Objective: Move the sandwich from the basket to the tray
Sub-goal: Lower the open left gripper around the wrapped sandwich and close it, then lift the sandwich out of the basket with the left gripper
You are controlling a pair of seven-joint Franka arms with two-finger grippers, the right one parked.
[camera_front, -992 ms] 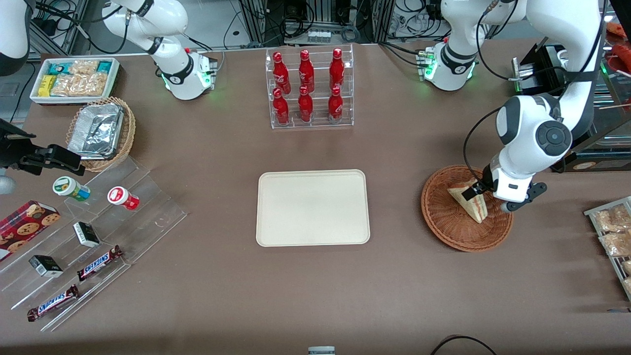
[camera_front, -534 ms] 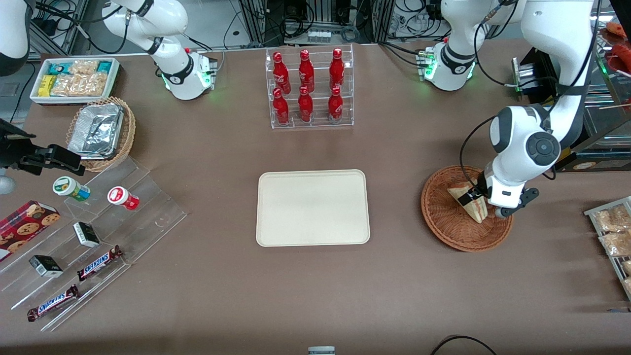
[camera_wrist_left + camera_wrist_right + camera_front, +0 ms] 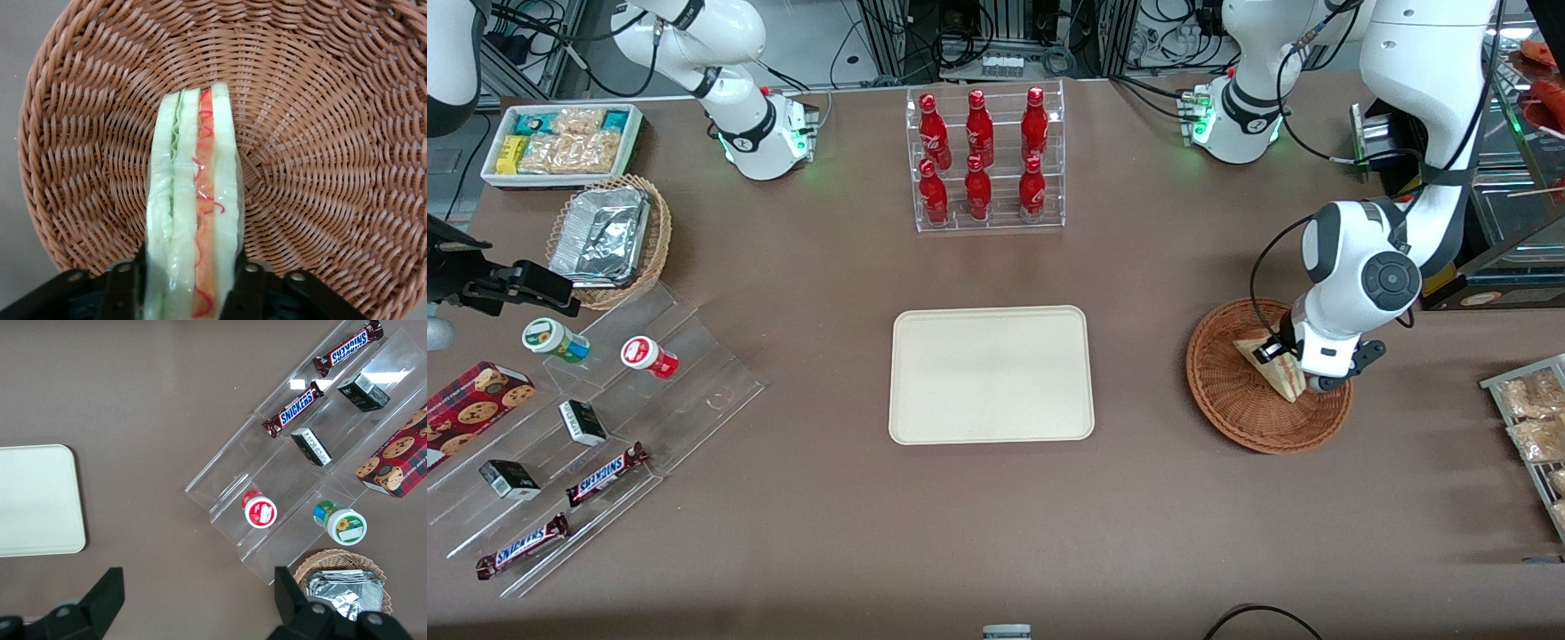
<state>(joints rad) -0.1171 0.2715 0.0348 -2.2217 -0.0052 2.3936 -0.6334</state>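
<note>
The sandwich (image 3: 1282, 384) stands on edge in the round reddish-brown basket (image 3: 1227, 404), toward the working arm's end of the table. In the left wrist view the sandwich (image 3: 193, 193) shows its green and red filling against the wicker of the basket (image 3: 320, 167). My left gripper (image 3: 1294, 369) is down in the basket, open, with one black finger (image 3: 125, 293) on each side of the sandwich's wide end and close against the wrap. The cream tray (image 3: 991, 373) lies empty at the table's middle, and also shows in the right wrist view (image 3: 33, 500).
A clear rack of red bottles (image 3: 985, 160) stands farther from the camera than the tray. A wire rack of snack packets (image 3: 1534, 418) lies at the table edge beside the basket. A clear stepped stand with snacks (image 3: 587, 427) lies toward the parked arm's end.
The left arm's wrist has lowered, bringing the gripper further down over the sandwich. The sandwich and basket have not moved.
</note>
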